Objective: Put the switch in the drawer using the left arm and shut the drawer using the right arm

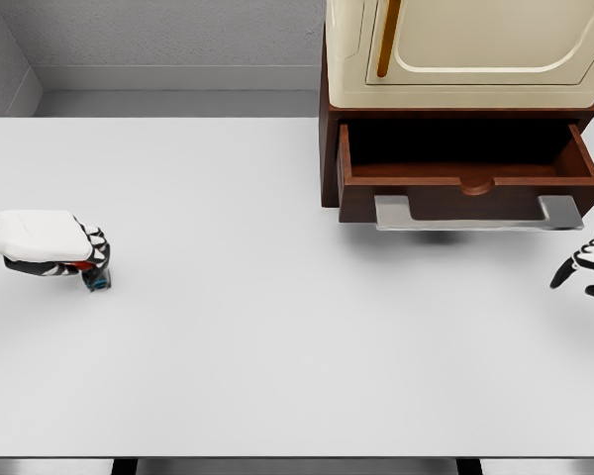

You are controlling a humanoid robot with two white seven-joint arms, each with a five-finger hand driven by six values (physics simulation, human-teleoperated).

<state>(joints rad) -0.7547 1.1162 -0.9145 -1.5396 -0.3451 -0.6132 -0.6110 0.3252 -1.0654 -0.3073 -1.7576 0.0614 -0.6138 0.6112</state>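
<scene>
The switch (pixel 98 281) is a small dark object with teal and red parts, standing on the white table (pixel 277 327) at the far left. My left hand (pixel 87 255) reaches in from the left edge and its fingers curl over the switch, hiding most of it. The brown wooden drawer (pixel 472 183) of the cabinet at the back right stands pulled open, with a grey handle (pixel 477 214) along its front. Nothing shows inside the drawer. My right hand (pixel 586 267) shows at the right edge, below the drawer's right corner, fingers relaxed and holding nothing.
A cream cabinet (pixel 465 49) with a rounded door sits on top of the drawer unit. The grey wall runs behind the table. The table's front edge lies near the bottom of the view.
</scene>
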